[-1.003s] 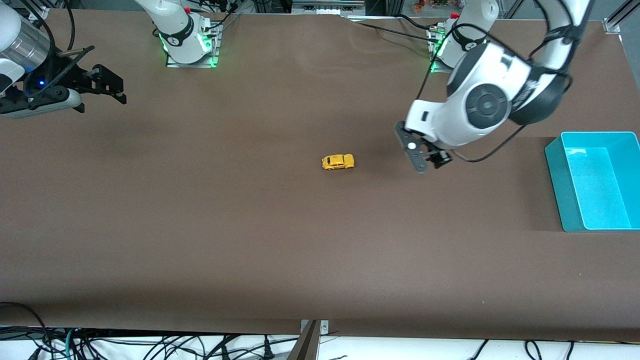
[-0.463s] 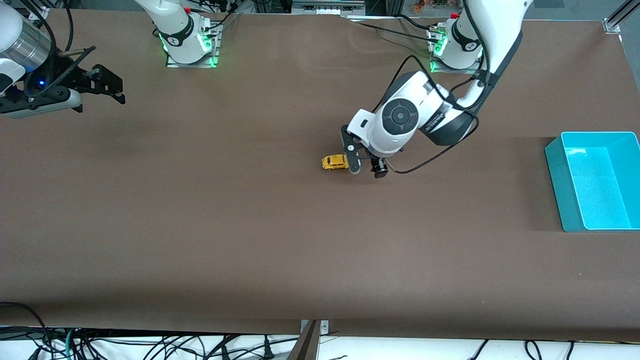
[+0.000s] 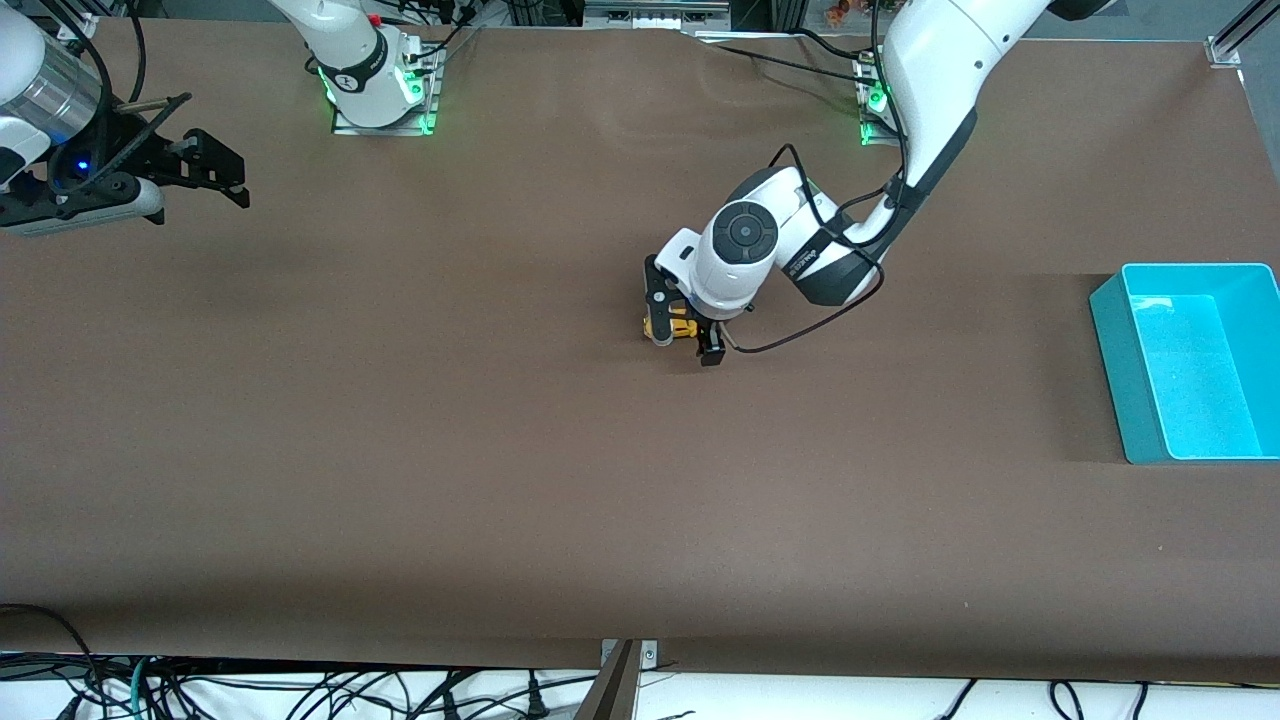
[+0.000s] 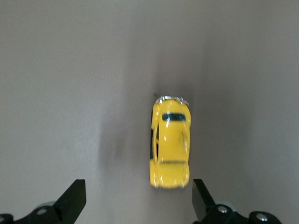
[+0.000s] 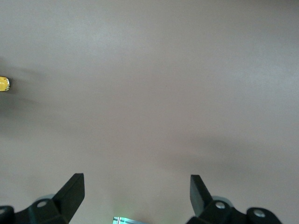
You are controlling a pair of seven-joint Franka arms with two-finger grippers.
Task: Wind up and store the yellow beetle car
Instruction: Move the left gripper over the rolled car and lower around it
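Note:
The yellow beetle car [image 3: 682,322] stands on its wheels on the brown table [image 3: 500,450], near the middle. My left gripper [image 3: 685,342] has come down over it, open, with its fingers still well above the car. In the left wrist view the car [image 4: 170,144] lies lengthwise, off-centre below the left gripper [image 4: 138,200]. In that view its end looks about level with the fingertips [image 4: 201,196] and close to one of them, not touching. My right gripper [image 3: 225,170] waits open above the right arm's end of the table. The right wrist view shows the right gripper [image 5: 136,191] with nothing between its fingers.
A teal bin [image 3: 1110,340] stands at the left arm's end of the table, with nothing showing in it. A sliver of yellow [image 5: 3,84] shows at the edge of the right wrist view. Cables hang under the table edge nearest the front camera.
The left arm has swung from near the teal bin toward the middle of the table and dropped, so its open gripper now hovers above the car. The car and the right arm have not moved.

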